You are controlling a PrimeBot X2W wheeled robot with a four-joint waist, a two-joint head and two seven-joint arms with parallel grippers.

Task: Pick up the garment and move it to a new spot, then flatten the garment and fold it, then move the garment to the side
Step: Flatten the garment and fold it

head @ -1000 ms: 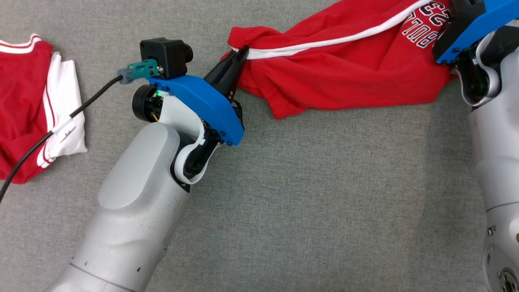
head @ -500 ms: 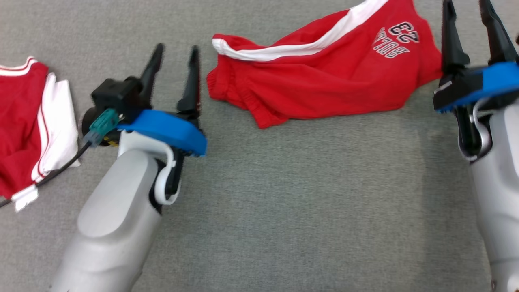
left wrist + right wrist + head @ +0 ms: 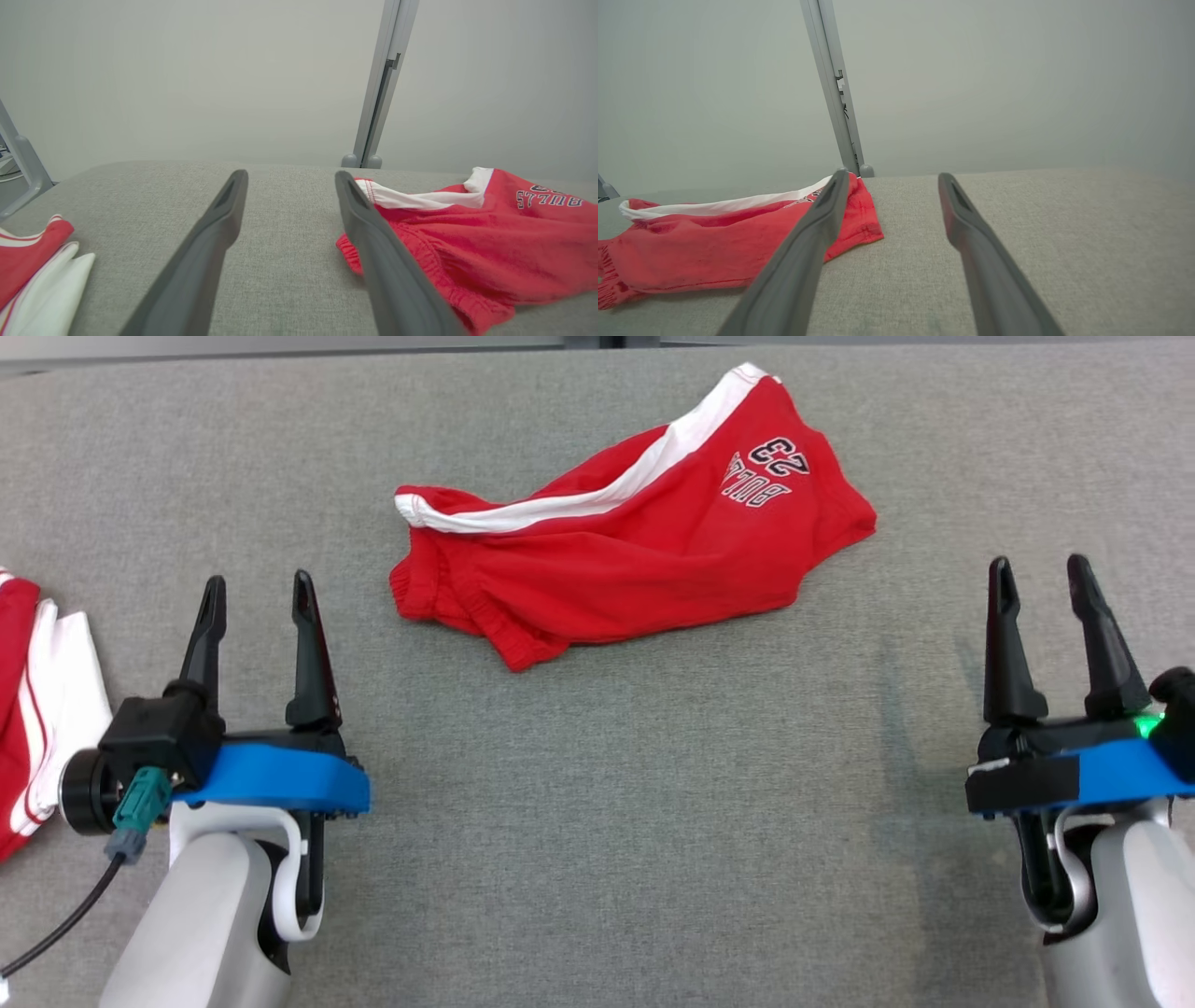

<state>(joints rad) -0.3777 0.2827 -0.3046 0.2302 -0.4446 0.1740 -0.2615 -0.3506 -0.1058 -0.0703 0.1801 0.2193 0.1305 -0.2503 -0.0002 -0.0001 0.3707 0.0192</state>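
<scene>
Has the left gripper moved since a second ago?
Yes. The left gripper, jaws open, drew back off the red shorts, toward the folded garment.

Gaping left pincer near garment

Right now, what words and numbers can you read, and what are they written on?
"BULLS": printed on the red shorts, near a leg hem; upside down in the head view and in the left wrist view.
"23": on the same shorts, right beside the word, also upside down in the head view.
The red and white garment at the left edge shows no writing that can be read.
</scene>
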